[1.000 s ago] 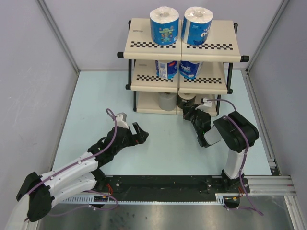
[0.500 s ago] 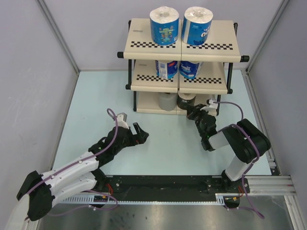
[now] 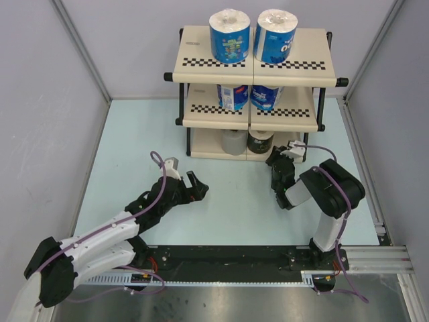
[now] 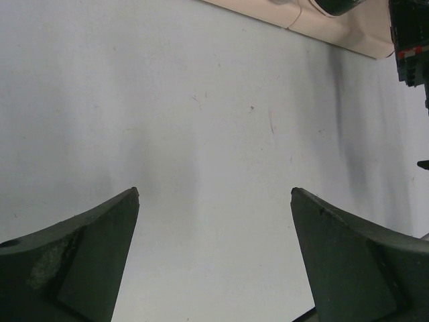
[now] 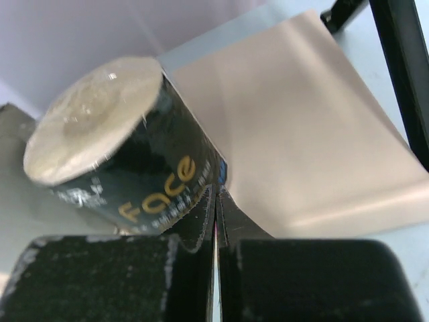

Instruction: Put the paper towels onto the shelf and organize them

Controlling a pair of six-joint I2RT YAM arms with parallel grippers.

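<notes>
The right claw (image 5: 216, 201), fully closed and empty, sat at the base of the dark-wrapped roll (image 5: 134, 181) on the bottom tier of the shelf (image 3: 201, 64), beside the grey roll (image 3: 234, 142). Recommended: push low and slowly, keeping the roll upright. The left claw (image 3: 194, 184) gaped wide, empty.

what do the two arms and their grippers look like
Both the left arm and the right arm have white link shells with black joints, and each carries a thin purple cable looping along it. The left gripper has dark, wedge-shaped fingers, one scuffed pale. The right gripper has black, rough-textured pads.
</notes>
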